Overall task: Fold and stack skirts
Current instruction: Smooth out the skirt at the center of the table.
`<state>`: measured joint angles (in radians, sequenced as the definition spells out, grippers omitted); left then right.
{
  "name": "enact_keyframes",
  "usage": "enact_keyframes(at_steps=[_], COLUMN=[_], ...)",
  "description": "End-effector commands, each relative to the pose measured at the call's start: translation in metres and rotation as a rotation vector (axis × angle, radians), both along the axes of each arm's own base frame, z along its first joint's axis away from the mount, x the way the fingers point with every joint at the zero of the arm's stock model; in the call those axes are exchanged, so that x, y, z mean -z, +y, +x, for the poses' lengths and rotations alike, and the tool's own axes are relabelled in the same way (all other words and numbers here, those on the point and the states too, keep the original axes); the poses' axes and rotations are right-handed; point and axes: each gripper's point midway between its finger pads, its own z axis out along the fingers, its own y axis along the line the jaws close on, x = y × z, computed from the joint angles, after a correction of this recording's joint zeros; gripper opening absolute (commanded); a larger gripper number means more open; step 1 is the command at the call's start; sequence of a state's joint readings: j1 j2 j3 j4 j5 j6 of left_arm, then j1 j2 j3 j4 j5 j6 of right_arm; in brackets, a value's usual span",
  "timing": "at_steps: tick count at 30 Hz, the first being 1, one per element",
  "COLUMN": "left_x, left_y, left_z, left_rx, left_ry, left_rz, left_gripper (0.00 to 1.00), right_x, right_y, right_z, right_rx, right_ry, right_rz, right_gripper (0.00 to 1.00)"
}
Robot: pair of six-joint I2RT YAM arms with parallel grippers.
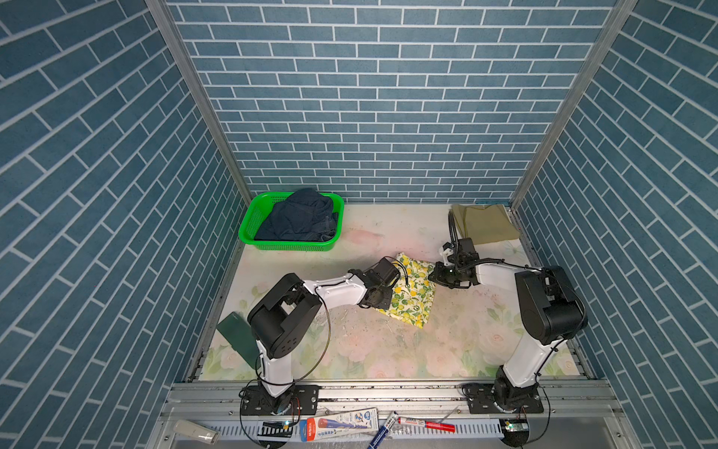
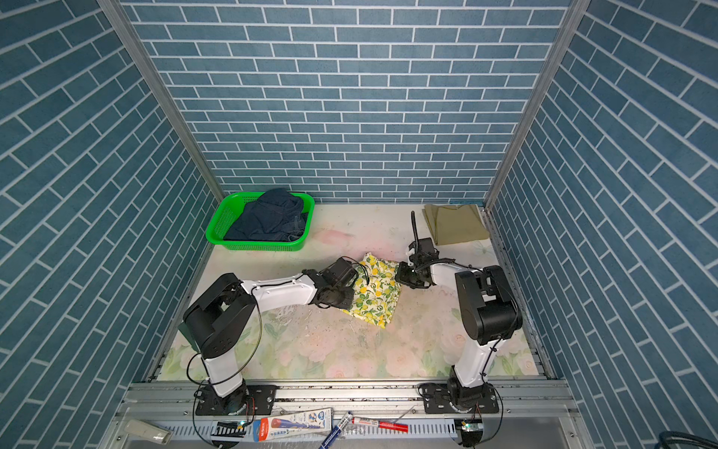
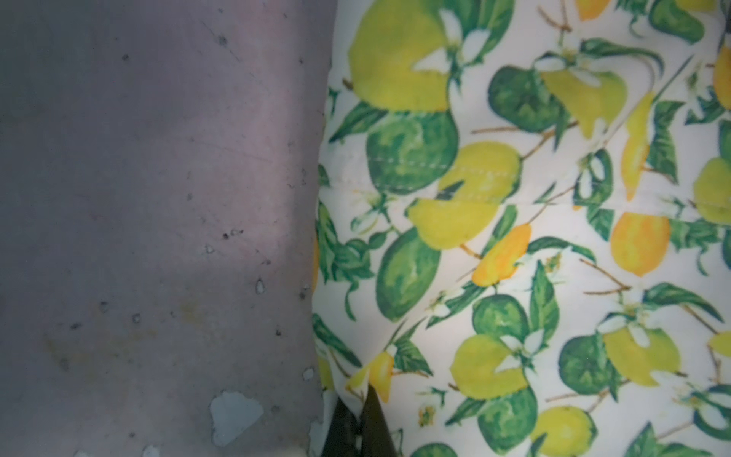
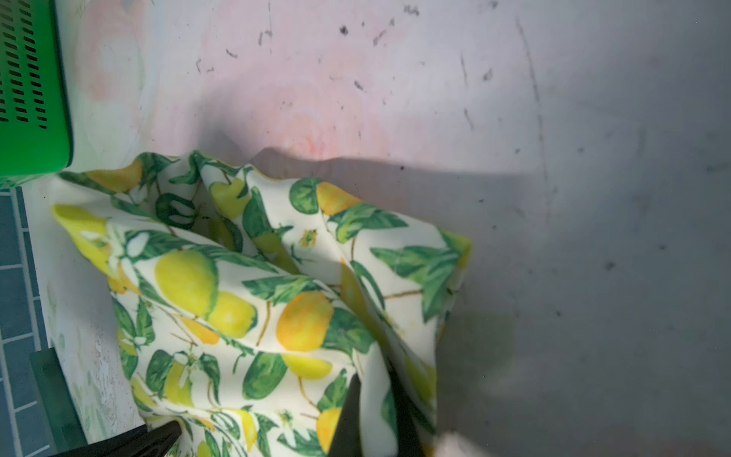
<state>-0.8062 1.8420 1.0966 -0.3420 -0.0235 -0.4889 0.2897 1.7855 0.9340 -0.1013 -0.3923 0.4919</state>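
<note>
Green mesh basket [image 1: 248, 229] stands at the bench's [image 1: 349, 350] far left corner in both top views and holds the navy denim skirt [image 1: 299, 217]. The olive-khaki skirt [image 1: 485, 225] lies at the far right corner and the lemon-print skirt [image 1: 413, 299] mid-bench. Blue brick walls [image 1: 369, 97] surround.

Left wrist view: left gripper [image 3: 362, 419], pressed together, pinches the lemon-print skirt's edge beside worn bench surface.

Right wrist view: right gripper [image 4: 379, 411] pinches its bunched corner.

You had the basket [image 1: 286, 245] in the far left corner of the table [image 1: 388, 350], with the denim skirt [image 1: 299, 217] lying in it. The plain skirt [image 1: 485, 225] lay in the far right corner. Near the middle, your printed skirt [image 1: 413, 295] lay between the left end effector [image 1: 384, 295] and the right end effector [image 1: 439, 274], both touching it.
</note>
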Motion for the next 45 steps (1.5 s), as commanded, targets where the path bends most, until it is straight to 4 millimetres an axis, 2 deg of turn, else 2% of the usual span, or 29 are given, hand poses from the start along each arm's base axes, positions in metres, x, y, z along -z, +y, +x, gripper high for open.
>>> enact_keyframes(at_steps=[1,5,9,15,18,23,27,32,39,45], left_x=[0.036,0.035,0.035,0.033,0.032,0.029,0.028,0.027,0.025,0.025], left_y=[0.033,0.032,0.03,0.028,0.027,0.022,0.021,0.022,0.023,0.024], left_z=[-0.016,-0.016,-0.017,-0.016,-0.015,-0.013,-0.013,-0.013,-0.012,-0.014], left_rx=[-0.014,-0.013,-0.016,-0.02,-0.021,-0.024,-0.025,-0.027,-0.027,-0.027], left_ry=[0.073,0.073,0.075,0.068,0.065,0.065,0.065,0.061,0.056,0.058], left_rz=[0.153,0.145,0.13,0.117,0.108,0.09,0.084,0.082,0.078,0.079], left_gripper=[0.0,0.0,0.0,0.0,0.0,0.0,0.0,0.0,0.0,0.0], right_x=[0.018,-0.019,-0.063,-0.125,-0.136,-0.135,-0.119,-0.097,-0.077,-0.062], right_y=[-0.024,-0.021,-0.02,-0.011,0.005,0.048,0.079,0.109,0.137,0.147], right_z=[-0.014,-0.007,0.003,0.013,0.02,0.028,0.026,0.019,0.012,0.011], right_rx=[0.03,0.039,0.066,0.103,0.113,0.074,0.037,0.017,0.01,0.047], right_ry=[0.053,-0.027,-0.125,-0.264,-0.285,-0.275,-0.24,-0.198,-0.175,-0.146], right_rz=[-0.121,-0.089,-0.056,0.058,0.152,0.249,0.291,0.331,0.409,0.465], right_gripper=[0.03,0.34,0.5,0.55,0.52,0.5,0.48,0.46,0.44,0.41])
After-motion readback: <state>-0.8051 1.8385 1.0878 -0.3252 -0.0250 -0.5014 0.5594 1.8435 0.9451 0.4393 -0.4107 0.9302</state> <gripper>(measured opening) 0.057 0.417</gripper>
